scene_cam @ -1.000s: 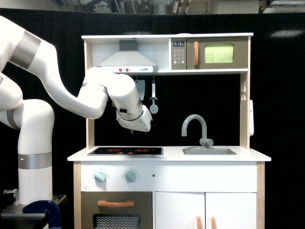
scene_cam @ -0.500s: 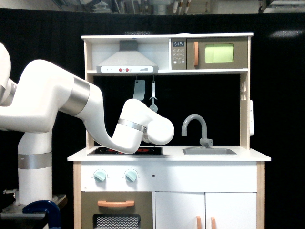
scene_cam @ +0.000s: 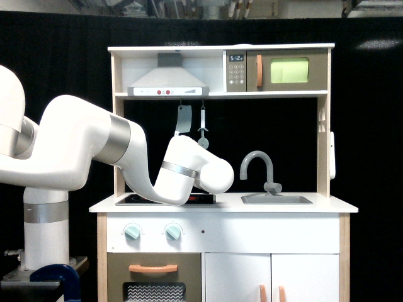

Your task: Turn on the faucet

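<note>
**Mia:** Where is the tap we have to turn on?

**Ben:** See the dull grey toy faucet with the high bent spout (scene_cam: 257,165)? It stands at the back of the small grey sink (scene_cam: 277,199), and its little stubby grey lever (scene_cam: 272,187) sits low at its foot, right above the sink. The spout curves over so pretend water would fall into the sink.

**Mia:** And the big white robot arm (scene_cam: 107,157)?

**Ben:** It bends down low over the black stove plate with red rings (scene_cam: 165,199), which lies on the exterior view's left of the faucet on the same white tabletop (scene_cam: 327,206). Its round white end (scene_cam: 213,175) is near the faucet but not touching it. I think it is bent that way so it can slide in under the wooden shelf (scene_cam: 220,94) and get down to the lever.

**Mia:** Is the claw open?

**Ben:** I cannot tell. The claw is hidden behind the round end of the arm, so I can't see if it is open, closed, or holding something. Nothing seems to touch the faucet yet.

**Mia:** So the tap is not on?

**Ben:** I think not. The arm needs to go further toward the faucet first.
</note>
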Action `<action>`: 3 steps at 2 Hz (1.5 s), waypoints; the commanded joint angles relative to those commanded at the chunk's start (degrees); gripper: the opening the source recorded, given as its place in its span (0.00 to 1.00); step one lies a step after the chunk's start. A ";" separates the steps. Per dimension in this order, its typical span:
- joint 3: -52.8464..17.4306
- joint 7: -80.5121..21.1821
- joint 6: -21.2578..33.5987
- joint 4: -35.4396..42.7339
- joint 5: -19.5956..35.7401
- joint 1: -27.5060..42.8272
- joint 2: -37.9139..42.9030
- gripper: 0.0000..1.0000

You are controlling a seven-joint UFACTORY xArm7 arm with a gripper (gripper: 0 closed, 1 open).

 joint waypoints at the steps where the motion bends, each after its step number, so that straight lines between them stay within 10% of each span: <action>1: -0.44 0.83 -2.37 1.80 -0.87 3.85 -1.76 1.00; 3: -0.22 4.83 -11.65 16.65 -3.09 26.74 -8.33 1.00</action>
